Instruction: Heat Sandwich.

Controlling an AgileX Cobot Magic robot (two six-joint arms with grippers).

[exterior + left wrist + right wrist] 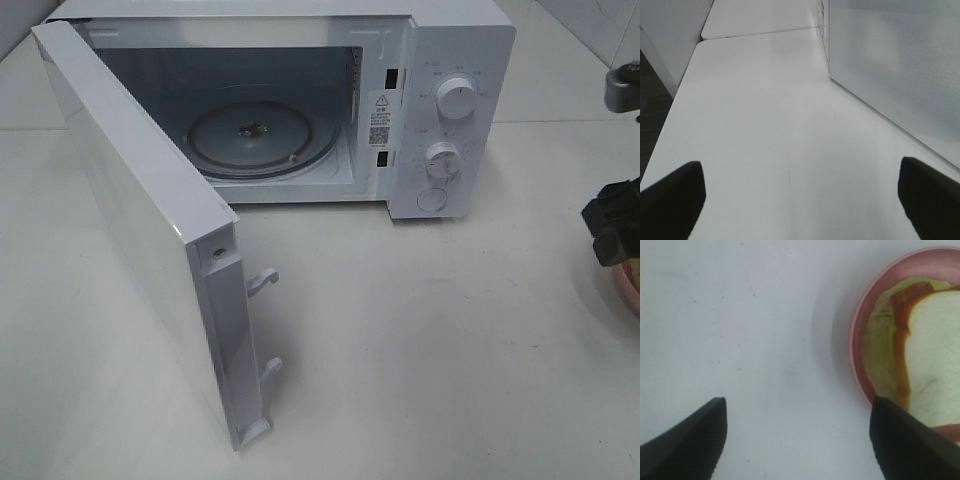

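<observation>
The sandwich (935,365), white bread over green lettuce and reddish-brown filling, lies on a round pink plate (860,340). In the exterior high view only a sliver of that plate (629,287) shows at the right edge, under my right gripper (612,235). The right wrist view shows the right gripper (797,445) open over bare table beside the plate, one fingertip (912,445) overlapping the rim. The left gripper (800,210) is open above the table next to the microwave door (900,65). It is out of the exterior high view.
A white microwave (450,110) stands at the back with its door (140,220) swung wide open toward the front left. A glass turntable (262,135) sits in the cavity. The white table (430,350) has an edge (670,105) to the left.
</observation>
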